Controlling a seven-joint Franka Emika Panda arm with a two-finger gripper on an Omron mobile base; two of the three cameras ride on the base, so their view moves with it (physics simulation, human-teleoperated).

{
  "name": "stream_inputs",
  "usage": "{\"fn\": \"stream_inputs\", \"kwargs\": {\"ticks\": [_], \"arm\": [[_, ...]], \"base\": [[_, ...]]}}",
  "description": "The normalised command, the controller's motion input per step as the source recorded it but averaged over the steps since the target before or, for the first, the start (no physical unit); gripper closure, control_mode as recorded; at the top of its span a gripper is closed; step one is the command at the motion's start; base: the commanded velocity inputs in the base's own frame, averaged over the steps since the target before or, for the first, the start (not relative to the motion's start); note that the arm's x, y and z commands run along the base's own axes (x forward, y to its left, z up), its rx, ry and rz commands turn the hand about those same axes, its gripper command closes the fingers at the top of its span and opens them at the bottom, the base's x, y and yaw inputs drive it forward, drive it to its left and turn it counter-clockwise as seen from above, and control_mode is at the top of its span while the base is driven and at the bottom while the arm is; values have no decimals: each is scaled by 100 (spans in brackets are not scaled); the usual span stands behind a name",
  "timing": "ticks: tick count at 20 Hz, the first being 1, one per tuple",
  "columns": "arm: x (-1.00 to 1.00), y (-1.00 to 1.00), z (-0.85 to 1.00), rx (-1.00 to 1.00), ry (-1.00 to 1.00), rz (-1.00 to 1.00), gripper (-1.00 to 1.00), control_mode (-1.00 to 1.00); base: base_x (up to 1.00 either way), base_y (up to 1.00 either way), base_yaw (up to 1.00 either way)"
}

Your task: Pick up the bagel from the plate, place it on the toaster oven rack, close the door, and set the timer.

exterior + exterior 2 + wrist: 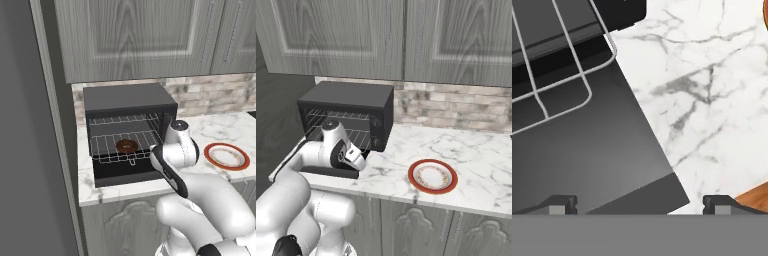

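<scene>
Left base view: bagel [127, 146] on toaster oven rack [107, 147]

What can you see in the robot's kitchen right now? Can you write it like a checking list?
Surface: white marble counter, with grey cabinet doors under it.
Bagel: lying on the toaster oven rack, which is pulled out at the front.
Plate: on the counter to the right of the oven, with no food on it.
Door: folded down flat and open in front of the oven.
Toaster oven: black box against the brick wall.
Clutter: nothing seen.
Pincer: open, holding nothing, above the door's corner and the counter.
Cables: nothing seen.
Surroundings: grey wall cabinets above, a tall dark panel at the left.
</scene>
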Motion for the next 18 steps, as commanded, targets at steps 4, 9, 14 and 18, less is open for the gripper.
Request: {"fn": "stream_inputs", "kwargs": {"ticks": [4,9,14,18], "arm": [[26,-1,-12,0,0,0,-100,-100],[28,0,-2,0,0,0,-100,-100],[30,0,0,0,0,0,-100,-100],[34,0,0,0,-1,0,-100,-100]], "base": [[0,0,0],[0,0,0],[0,0,0],[0,0,0]]}}
